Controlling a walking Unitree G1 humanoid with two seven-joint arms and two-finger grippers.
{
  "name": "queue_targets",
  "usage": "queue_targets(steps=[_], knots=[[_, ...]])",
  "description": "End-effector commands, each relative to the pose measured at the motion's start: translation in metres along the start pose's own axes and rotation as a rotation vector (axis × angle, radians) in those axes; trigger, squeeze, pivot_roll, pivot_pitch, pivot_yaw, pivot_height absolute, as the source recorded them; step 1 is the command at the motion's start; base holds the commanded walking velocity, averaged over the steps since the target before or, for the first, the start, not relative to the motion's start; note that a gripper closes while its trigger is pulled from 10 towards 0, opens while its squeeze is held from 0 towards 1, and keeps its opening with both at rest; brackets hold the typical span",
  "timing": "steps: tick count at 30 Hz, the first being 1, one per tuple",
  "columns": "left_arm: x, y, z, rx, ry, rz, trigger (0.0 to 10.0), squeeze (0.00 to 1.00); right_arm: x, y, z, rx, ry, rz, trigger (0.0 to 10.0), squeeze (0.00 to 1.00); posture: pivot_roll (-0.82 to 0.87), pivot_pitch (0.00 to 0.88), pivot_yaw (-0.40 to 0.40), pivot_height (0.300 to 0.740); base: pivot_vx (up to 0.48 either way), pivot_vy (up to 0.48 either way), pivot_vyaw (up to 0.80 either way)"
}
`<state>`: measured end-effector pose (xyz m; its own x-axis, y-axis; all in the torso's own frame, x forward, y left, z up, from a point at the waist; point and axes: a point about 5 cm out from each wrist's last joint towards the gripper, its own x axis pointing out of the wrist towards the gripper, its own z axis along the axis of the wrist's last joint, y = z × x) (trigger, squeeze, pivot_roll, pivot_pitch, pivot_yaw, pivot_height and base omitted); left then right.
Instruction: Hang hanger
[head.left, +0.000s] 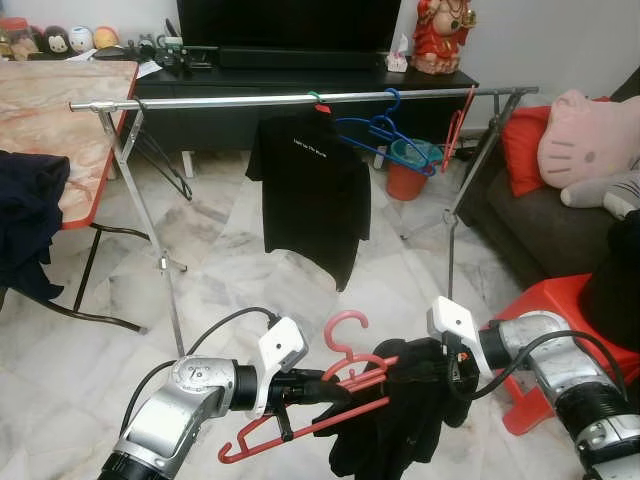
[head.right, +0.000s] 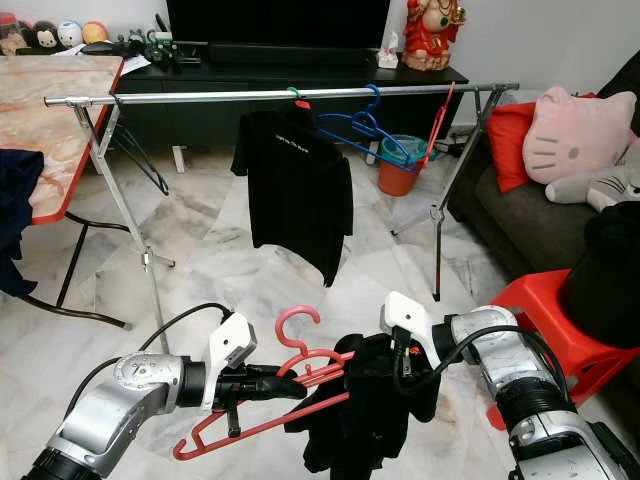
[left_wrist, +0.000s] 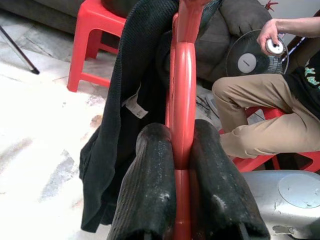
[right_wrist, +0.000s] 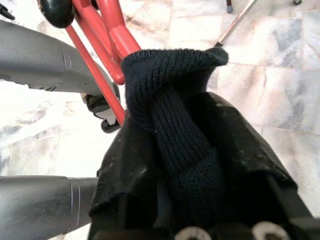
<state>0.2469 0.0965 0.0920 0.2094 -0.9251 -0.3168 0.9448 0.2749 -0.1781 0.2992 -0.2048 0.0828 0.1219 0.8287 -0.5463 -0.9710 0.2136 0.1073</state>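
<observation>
I hold a red hanger (head.left: 300, 405) low in front of me, well below and short of the metal rail (head.left: 300, 99). My left gripper (left_wrist: 182, 165) is clamped on its red bar, hook curling upward. A dark knitted garment (head.left: 400, 420) hangs bunched at one end of it, and my right gripper (right_wrist: 192, 175) is pinched shut on a fold of that knit. To do this well, I judge I should seat the garment evenly on both shoulders before raising the hook to the rail's bare stretch, left of the black T-shirt (head.left: 310, 190). The shirt carries small white lettering, too small to read; the garment's white tag (left_wrist: 134, 106) looks blank.
</observation>
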Motion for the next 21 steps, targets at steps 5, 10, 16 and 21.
queue_targets(steps=[5,10,16,21], knots=[[0.009,-0.008,0.011,0.025,-0.043,-0.05,10.0,0.0,0.006,0.0,0.007,-0.001,-0.053,0.018,0.0,0.0,0.0,0.0,-0.145,0.74,0.0,0.0,0.0],[0.01,-0.008,0.012,0.038,-0.035,-0.046,10.0,0.0,0.011,0.002,0.008,-0.003,-0.062,0.03,0.0,0.0,0.0,0.0,-0.144,0.74,0.0,0.0,0.0],[0.015,-0.007,0.011,0.052,-0.026,-0.037,10.0,0.0,0.015,0.001,0.01,-0.01,-0.065,0.023,0.0,0.0,0.0,0.0,-0.138,0.74,0.0,0.0,0.0],[0.014,-0.006,0.01,0.043,-0.022,-0.033,10.0,1.0,0.016,0.001,0.009,-0.013,-0.056,0.018,0.0,0.0,0.0,0.0,-0.137,0.74,0.0,0.0,0.0]])
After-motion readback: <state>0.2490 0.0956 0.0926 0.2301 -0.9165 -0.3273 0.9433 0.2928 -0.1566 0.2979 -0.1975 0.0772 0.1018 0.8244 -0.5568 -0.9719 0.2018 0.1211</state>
